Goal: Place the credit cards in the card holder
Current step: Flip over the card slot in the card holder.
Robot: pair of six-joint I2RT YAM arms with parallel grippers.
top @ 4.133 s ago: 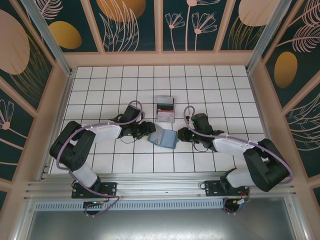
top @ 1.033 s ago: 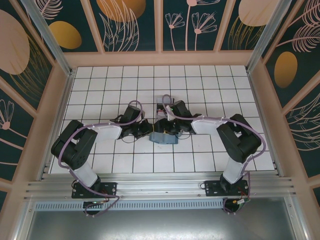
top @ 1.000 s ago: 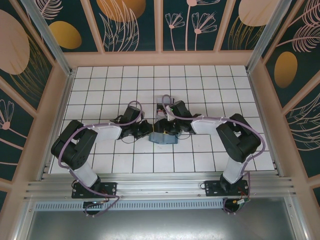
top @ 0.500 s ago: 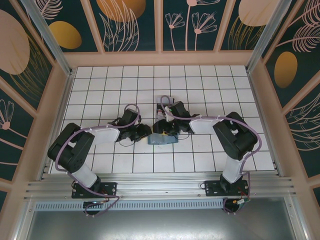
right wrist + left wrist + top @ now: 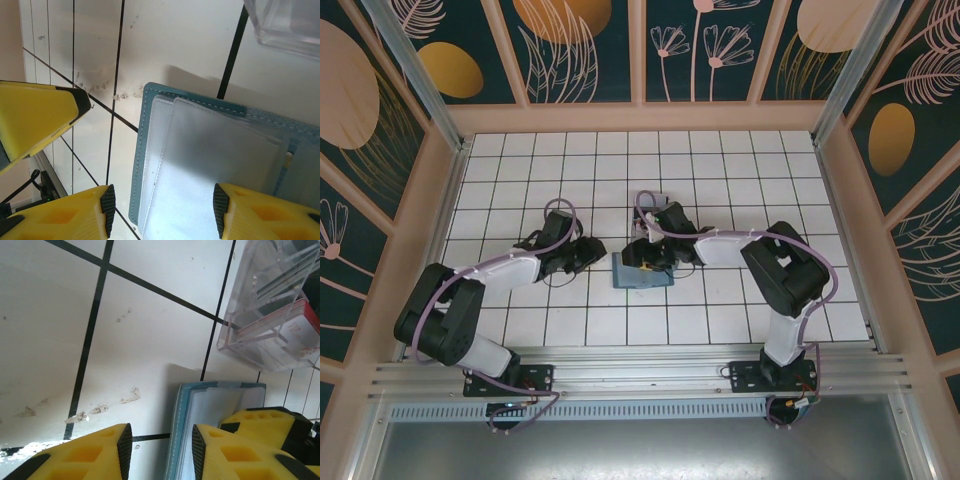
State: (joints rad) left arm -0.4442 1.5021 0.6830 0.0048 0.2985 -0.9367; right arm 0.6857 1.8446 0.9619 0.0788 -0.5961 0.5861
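Observation:
The card holder [image 5: 658, 279] is a teal wallet lying open on the white tiles, its pale blue pockets [image 5: 210, 160] facing up. My right gripper [image 5: 645, 262] hangs just over it, open, with its jaws astride the wallet's left leaf [image 5: 162, 210]. My left gripper [image 5: 593, 251] stands open a little to the left of the wallet, with bare tile and the wallet's stitched edge [image 5: 187, 435] in front of its jaws [image 5: 157, 450]. The credit cards [image 5: 292, 322], red and grey, stand in a clear plastic box [image 5: 650, 207] just behind the wallet.
The clear box [image 5: 285, 25] sits close behind my right gripper. The right gripper's yellow finger [image 5: 262, 422] shows in the left wrist view, resting over the wallet. Wooden walls ring the tiled floor [image 5: 520, 160].
My left gripper has moved off the wallet, closed a little and drawn back to the left. The wallet now lies flatter and open. My right gripper has come in over it.

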